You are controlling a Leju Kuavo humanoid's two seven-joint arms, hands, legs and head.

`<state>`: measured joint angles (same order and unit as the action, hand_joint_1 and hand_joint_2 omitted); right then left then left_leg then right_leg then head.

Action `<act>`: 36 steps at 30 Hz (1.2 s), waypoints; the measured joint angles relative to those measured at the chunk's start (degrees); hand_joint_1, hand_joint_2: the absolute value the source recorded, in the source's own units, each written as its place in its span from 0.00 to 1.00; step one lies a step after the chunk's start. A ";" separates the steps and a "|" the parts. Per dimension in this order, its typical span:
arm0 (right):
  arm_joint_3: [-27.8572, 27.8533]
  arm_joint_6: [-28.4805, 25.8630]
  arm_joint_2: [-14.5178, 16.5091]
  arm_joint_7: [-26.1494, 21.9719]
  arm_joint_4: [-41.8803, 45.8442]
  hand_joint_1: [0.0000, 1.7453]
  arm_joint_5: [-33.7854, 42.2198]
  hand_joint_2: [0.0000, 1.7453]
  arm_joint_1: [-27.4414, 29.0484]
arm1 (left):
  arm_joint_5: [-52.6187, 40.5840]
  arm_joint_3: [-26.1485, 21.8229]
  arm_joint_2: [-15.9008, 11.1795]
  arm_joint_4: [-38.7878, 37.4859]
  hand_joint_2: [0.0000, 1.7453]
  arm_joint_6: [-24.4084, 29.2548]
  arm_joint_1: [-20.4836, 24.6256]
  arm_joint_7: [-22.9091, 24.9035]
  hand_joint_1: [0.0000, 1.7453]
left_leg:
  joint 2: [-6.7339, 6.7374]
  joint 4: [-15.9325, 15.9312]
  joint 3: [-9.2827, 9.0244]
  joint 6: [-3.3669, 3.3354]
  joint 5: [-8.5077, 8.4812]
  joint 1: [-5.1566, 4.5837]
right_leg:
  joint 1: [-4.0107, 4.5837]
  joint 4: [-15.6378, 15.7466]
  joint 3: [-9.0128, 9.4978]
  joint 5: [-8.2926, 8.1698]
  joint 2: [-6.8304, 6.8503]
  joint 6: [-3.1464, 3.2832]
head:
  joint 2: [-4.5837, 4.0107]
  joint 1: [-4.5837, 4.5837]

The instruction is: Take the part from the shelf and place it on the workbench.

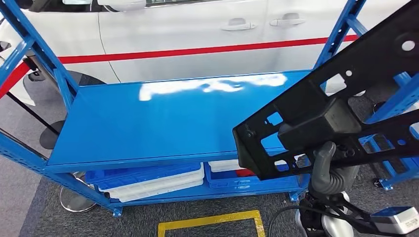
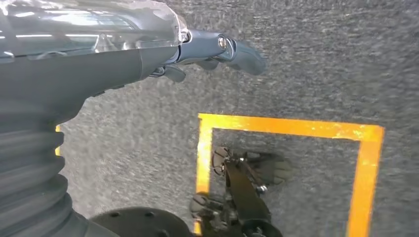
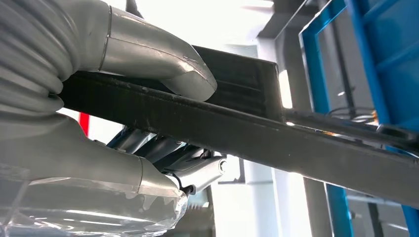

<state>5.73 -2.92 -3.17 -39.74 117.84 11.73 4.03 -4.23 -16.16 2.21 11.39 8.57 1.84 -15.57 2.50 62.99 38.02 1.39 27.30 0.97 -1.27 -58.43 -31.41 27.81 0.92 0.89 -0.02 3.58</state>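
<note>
Grey carpet runs under a blue shelf [image 1: 163, 118] that stands in front of a white car [image 1: 197, 34] with a red stripe; you can see white and blue trays [image 1: 148, 180] on the lower level and a yellow floor square [image 1: 210, 222] close to the robot.

From the head view, your right hand [image 1: 323, 165] holds the part [image 1: 336, 106], a long black perforated bracket with a boxy block near its middle. It sits above the hand, off the shelf top, overlapping the shelf's right front corner. Its long axis runs diagonally: the blunt near end points down and toward the shelf's front edge, just left of the hand, and the far end rises up and away past the hand toward the right upright.

The right wrist view gives you what the head view hides: the thumb [image 3: 163, 64] presses on one face of the part's [image 3: 276, 138] edge and the darker fingers [image 3: 168, 153] clamp the other face, so the grip is firm.

The left wrist view shows your left hand [image 2: 212, 52] hanging over the carpet beside the yellow square [image 2: 296, 128], holding nothing, fingers loosely extended.
</note>
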 joint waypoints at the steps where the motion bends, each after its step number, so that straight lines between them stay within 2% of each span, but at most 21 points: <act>1: -0.73 0.22 -0.01 -0.05 0.01 1.00 -0.22 1.00 0.74 | 0.19 -0.16 0.01 -0.01 1.00 0.23 -0.02 0.21 0.00 | -0.91 3.56 0.95 0.08 3.15 0.01 | 0.15 -0.04 -0.76 -0.61 -0.53 0.26 | 0.00 0.01; 3: -2.45 0.37 0.00 -0.11 0.01 1.00 -0.44 1.00 2.28 | 0.44 -0.54 0.00 -0.01 1.00 0.54 -0.02 0.51 0.00 | -1.74 10.55 2.11 -0.11 7.13 -0.09 | 0.56 -0.13 -2.37 -1.81 -1.69 0.54 | 0.00 0.00; 5: -4.11 0.38 0.00 -0.14 0.09 1.00 -0.43 1.00 3.65 | 0.54 -0.91 0.00 -0.01 1.00 0.58 0.04 0.60 0.00 | -2.02 11.41 0.27 -0.85 6.45 -0.36 | 1.04 -0.21 -3.90 -2.98 -2.99 0.65 | 0.00 0.00; 8: -6.10 0.40 0.20 -0.16 0.91 1.00 -0.56 1.00 5.42 | 0.55 -1.16 -0.11 -0.01 1.00 0.49 0.22 0.64 0.00 | -4.92 -0.25 -8.30 -3.34 3.56 -1.13 | 1.59 -0.20 -5.58 -4.70 -5.00 0.59 | 0.00 0.00; 10: -7.02 0.50 0.58 -0.17 1.65 1.00 -0.88 1.00 6.51 | 0.52 -1.32 -0.22 -0.02 1.00 0.48 0.33 0.73 0.00 | -6.63 -5.73 -11.67 -3.95 3.57 -1.52 | 1.42 0.06 -5.99 -5.80 -6.07 0.11 | 0.00 0.01; 11: -7.34 0.56 0.79 -0.17 1.98 1.00 -1.15 1.00 7.00 | 0.50 -1.38 -0.22 -0.03 1.00 0.57 0.42 0.86 0.00 | -6.39 -6.52 -11.97 -3.77 3.40 -1.65 | 1.33 0.29 -6.08 -6.36 -6.62 -0.27 | 0.00 0.01; 13: -7.78 0.67 1.37 -0.17 2.63 1.00 -1.97 1.00 8.07 | 0.52 -1.45 -0.03 -0.04 1.00 1.01 0.66 1.34 0.00 | -5.13 -7.54 -11.80 -3.76 2.08 -1.48 | 1.16 0.27 -6.39 -6.63 -6.94 -0.95 | 0.00 0.00; 14: -7.87 0.75 1.65 -0.16 2.90 1.00 -2.41 1.00 8.48 | 0.55 -1.48 0.12 -0.04 1.00 1.32 0.76 1.56 0.00 | -4.34 -8.10 -11.58 -3.93 1.32 -1.35 | 1.21 -0.57 -6.82 -5.38 -6.03 -1.19 | 0.00 -0.03; 17: -7.88 1.08 2.49 -0.14 3.33 1.00 -3.46 1.00 8.79 | 0.80 -1.66 0.55 -0.05 1.00 2.23 0.64 2.20 0.00 | -1.78 -8.59 -9.92 -4.06 -0.54 -1.20 | 0.75 -8.97 -9.18 2.93 -2.20 -2.14 | 0.00 -0.11; 18: -7.86 1.17 2.76 -0.11 3.37 1.00 -3.66 1.00 8.76 | 0.93 -1.76 0.68 -0.07 1.00 2.44 0.57 2.39 0.00 | -0.88 -8.40 -9.18 -3.88 -1.01 -1.15 | 0.39 -12.38 -9.74 4.61 -1.68 -2.62 | 0.00 -0.11; 19: -7.85 1.31 3.00 -0.03 3.38 1.00 -3.78 1.00 8.77 | 1.05 -1.87 0.84 -0.08 1.00 2.63 0.56 2.51 0.00 | 0.01 -8.12 -8.37 -3.67 -1.43 -1.03 | 0.00 -14.77 -9.76 4.79 -1.36 -3.13 | 0.00 -0.11; 20: -7.85 1.44 3.20 0.12 3.40 1.00 -3.90 1.00 8.76 | 1.16 -2.02 0.99 -0.09 1.00 2.80 0.61 2.62 0.00 | 0.84 -7.70 -7.47 -3.40 -1.78 -0.85 | -0.39 -15.41 -8.94 3.57 -1.12 -3.65 | 0.00 -0.11; 22: -7.80 1.69 3.60 0.56 3.65 1.00 -4.23 1.00 8.64 | 1.32 -2.33 1.26 -0.09 1.00 3.10 0.83 2.76 0.00 | 2.31 -6.31 -5.50 -2.71 -2.21 -0.39 | -1.21 -11.38 -4.58 0.29 0.12 -4.78 | 0.00 -0.11; 23: -7.75 1.76 3.80 0.74 3.82 1.00 -4.39 1.00 8.45 | 1.42 -2.46 1.30 -0.08 1.00 3.24 0.93 2.82 0.00 | 2.87 -5.47 -4.55 -2.29 -2.29 -0.28 | -1.35 -7.80 -1.72 0.09 1.41 -5.30 | 0.00 -0.11; 25: -7.64 1.83 4.13 0.91 4.24 1.00 -4.53 1.00 8.07 | 1.52 -2.62 1.40 -0.08 1.00 3.41 1.07 2.88 0.00 | 3.86 -4.07 -3.41 -1.38 -2.44 -0.40 | -1.11 -2.34 1.76 1.71 3.27 -4.74 | 0.00 -0.08; 28: -7.59 1.84 4.51 1.32 4.65 1.00 -4.52 1.00 7.92 | 1.26 -2.74 1.51 -0.09 1.00 3.07 1.15 2.94 0.00 | 4.83 -3.63 -3.12 -0.07 -3.04 -0.23 | -0.59 -1.02 1.20 2.00 2.55 -2.04 | 0.00 -0.05; 29: -7.59 1.83 4.60 1.57 4.81 1.00 -4.49 1.00 7.83 | 1.14 -2.74 1.53 -0.09 1.00 2.83 1.11 3.01 0.00 | 3.96 -3.12 -2.88 0.31 -2.17 0.00 | -0.54 -0.99 0.66 1.45 2.02 -1.33 | 0.00 -0.05; 31: -7.61 1.84 4.73 2.00 5.15 1.00 -4.39 1.00 7.31 | 0.91 -2.74 1.59 -0.09 1.00 2.46 0.87 3.16 0.00 | 0.74 0.76 -1.76 0.73 2.65 0.22 | -0.37 -0.92 -0.77 0.12 0.84 -0.23 | 0.00 -0.05; 33: -7.67 1.83 4.84 2.28 5.39 1.00 -4.32 1.00 6.87 | 0.61 -2.74 1.57 -0.09 1.00 2.19 0.65 3.22 0.00 | -1.46 7.64 -0.41 0.41 8.13 0.05 | 0.11 -0.96 -2.49 -1.27 -0.66 0.33 | 0.00 -0.04; 34: -7.75 1.83 4.90 2.38 5.46 1.00 -4.32 1.00 6.83 | 0.45 -2.74 1.54 -0.09 1.00 2.05 0.63 3.20 0.00 | -1.79 10.26 -0.28 0.08 9.24 -0.09 | 0.41 -0.99 -3.35 -1.95 -1.46 0.49 | 0.00 -0.05; 36: -8.01 1.80 5.00 2.53 5.72 1.00 -4.32 1.00 6.98 | 0.15 -2.73 1.52 -0.09 1.00 1.76 0.70 3.04 0.00 | -2.13 10.50 -2.36 -1.01 7.86 -0.60 | 1.01 -1.04 -4.96 -3.29 -3.06 0.64 | 0.00 -0.04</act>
<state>-2.28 -1.13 1.83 -37.21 123.56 7.41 11.02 -4.08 -18.89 3.73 11.30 10.33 2.54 -12.52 0.37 73.49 35.66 0.38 35.15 0.37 -0.25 -59.47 -36.37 24.53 -2.14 1.53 -0.02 3.54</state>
